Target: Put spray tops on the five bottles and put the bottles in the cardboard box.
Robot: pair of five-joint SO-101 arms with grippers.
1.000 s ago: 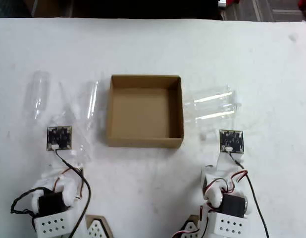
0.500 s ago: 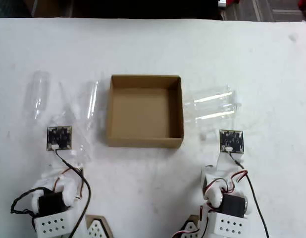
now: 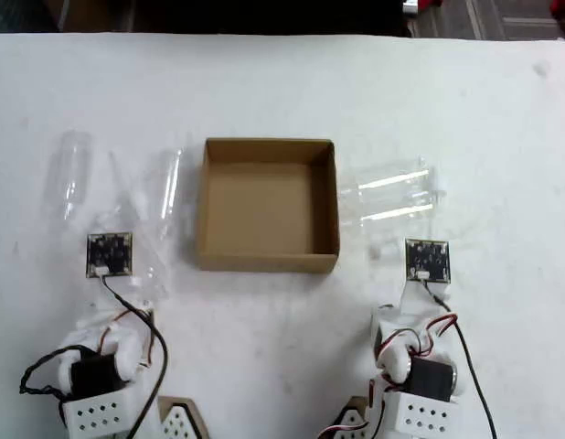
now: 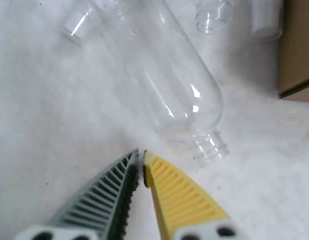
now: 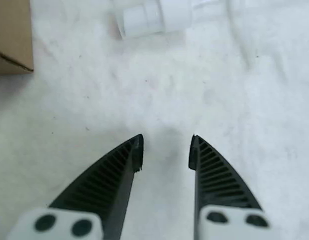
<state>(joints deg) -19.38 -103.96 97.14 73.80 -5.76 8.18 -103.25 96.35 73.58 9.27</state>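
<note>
The left fingers (image 4: 179,195), one grey and one yellow, are pressing together at their tips, closed on nothing, just above the white table (image 4: 49,125). Just beyond the tips a clear bottle (image 4: 169,85) is lying on its side, with its open threaded neck pointing back toward the fingers. Farther out, another open bottle neck (image 4: 212,15) is resting on the table, and a corner of the cardboard box (image 4: 297,50) is showing near it.

The right fingers (image 5: 112,185), both black, are standing apart, open, with bare table between them. Well beyond them a white spray top (image 5: 154,15) is lying on the table, and a corner of the box is sitting off to one side.

In the high view the box (image 3: 326,201) is sitting open in the middle of the table, its brown floor showing. Three clear bottles (image 3: 68,174) (image 3: 164,192) are lying on the left arm's side of the box. Two more bottles (image 3: 392,197) are lying side by side just beside the opposite wall. The left arm (image 3: 100,375) and the right arm (image 3: 415,375) are sitting folded at the table's near edge.
</note>
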